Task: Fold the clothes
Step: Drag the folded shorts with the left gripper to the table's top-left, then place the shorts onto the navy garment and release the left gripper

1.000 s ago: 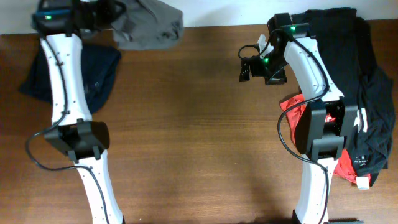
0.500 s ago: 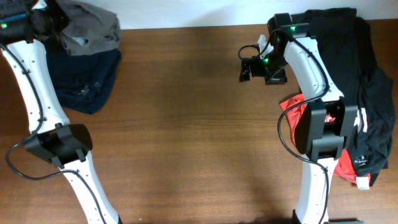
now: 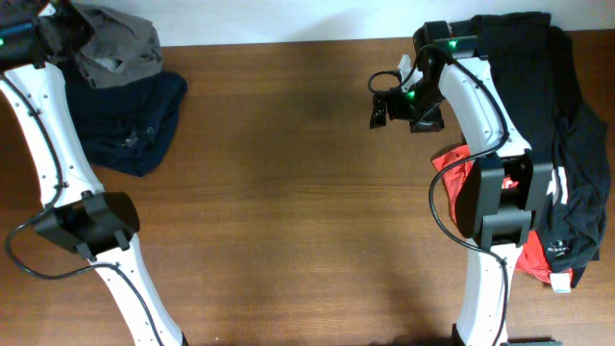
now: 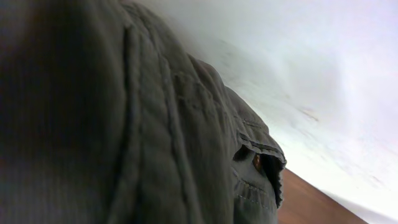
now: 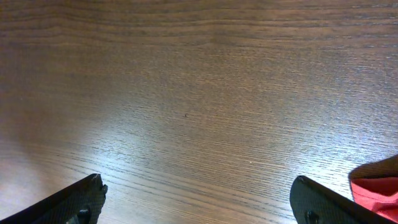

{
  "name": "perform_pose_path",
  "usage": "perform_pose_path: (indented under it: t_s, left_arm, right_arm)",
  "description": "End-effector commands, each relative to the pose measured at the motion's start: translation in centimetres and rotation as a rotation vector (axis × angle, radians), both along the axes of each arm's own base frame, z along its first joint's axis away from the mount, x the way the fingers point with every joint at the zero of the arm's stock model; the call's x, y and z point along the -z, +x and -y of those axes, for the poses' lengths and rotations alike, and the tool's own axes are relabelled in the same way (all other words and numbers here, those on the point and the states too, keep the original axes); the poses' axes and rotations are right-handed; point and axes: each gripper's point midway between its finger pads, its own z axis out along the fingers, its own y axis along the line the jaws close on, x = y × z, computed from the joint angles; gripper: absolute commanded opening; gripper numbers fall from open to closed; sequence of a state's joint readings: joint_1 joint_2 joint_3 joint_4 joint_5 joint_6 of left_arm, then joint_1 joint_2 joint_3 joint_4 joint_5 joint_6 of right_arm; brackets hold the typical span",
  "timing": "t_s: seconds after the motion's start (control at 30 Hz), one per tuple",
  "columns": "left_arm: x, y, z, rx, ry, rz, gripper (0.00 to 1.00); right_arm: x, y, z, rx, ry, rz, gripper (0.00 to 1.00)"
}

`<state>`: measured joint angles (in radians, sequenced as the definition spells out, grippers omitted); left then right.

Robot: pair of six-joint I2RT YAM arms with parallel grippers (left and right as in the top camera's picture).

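Shorts [image 3: 120,48] bunched in left tool [image 3: 65,31], overlapping navy garment [image 3: 130,120]

Spare garments on a wooden table [image 3: 288,192]

A crumpled dark navy denim garment [image 3: 130,120] lies just below the left gripper [image 3: 69,37]. To the right of the right gripper [image 3: 378,101], black T-shirts [image 3: 538,77] are heaped along the table's edge, with a red T-shirt [image 3: 450,163] showing from under them. Bare brown wood spreads in front of that gripper.

Table [image 3: 288,192] middle open; shorts [image 3: 120,48] and navy garment [image 3: 125,125] crowd far-left corner, black shirts [image 3: 538,77] the right edge
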<state>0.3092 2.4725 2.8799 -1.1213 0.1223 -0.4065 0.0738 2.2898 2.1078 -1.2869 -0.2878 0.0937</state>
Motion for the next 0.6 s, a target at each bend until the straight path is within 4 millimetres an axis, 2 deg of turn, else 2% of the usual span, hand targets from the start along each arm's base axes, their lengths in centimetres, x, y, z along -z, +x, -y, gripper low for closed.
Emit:
perform_pose_path:
  t_s: [0.0,0.23,0.33,0.43,0.47,0.53,0.57]
  left_arm:
    - [2.7,0.1,-1.7,-0.041,-0.009,-0.048,0.0]
    - [8.5,-1.8,-1.9,-0.052,-0.068,-0.229,0.01]
    - [10.3,-3.2,-1.4,-0.052,-0.097,-0.317,0.01]
    - [11.7,-5.6,-1.4,-0.079,-0.095,-0.43,0.01]
    - [12.1,-6.4,-1.4,-0.089,-0.091,-0.47,0.17]
    - [12.7,-8.2,-1.2,-0.097,-0.094,-0.547,0.63]
    - [12.9,-8.9,-1.1,-0.089,-0.09,-0.577,0.67]
  right_arm:
    - [-2.0,0.0,0.0,-0.01,-0.01,0.046,0.99]
    - [-2.0,0.1,0.0,-0.01,-0.009,0.05,0.99]
    - [-2.0,0.2,0.0,-0.01,-0.009,0.051,0.99]
    - [-2.0,0.1,0.0,-0.011,-0.009,0.05,0.99]
    - [-2.0,0.2,0.0,-0.011,-0.009,0.051,0.99]
    - [-2.0,0.2,0.0,-0.011,-0.009,0.051,0.99]
    - [-2.0,0.2,0.0,-0.011,-0.009,0.051,0.99]
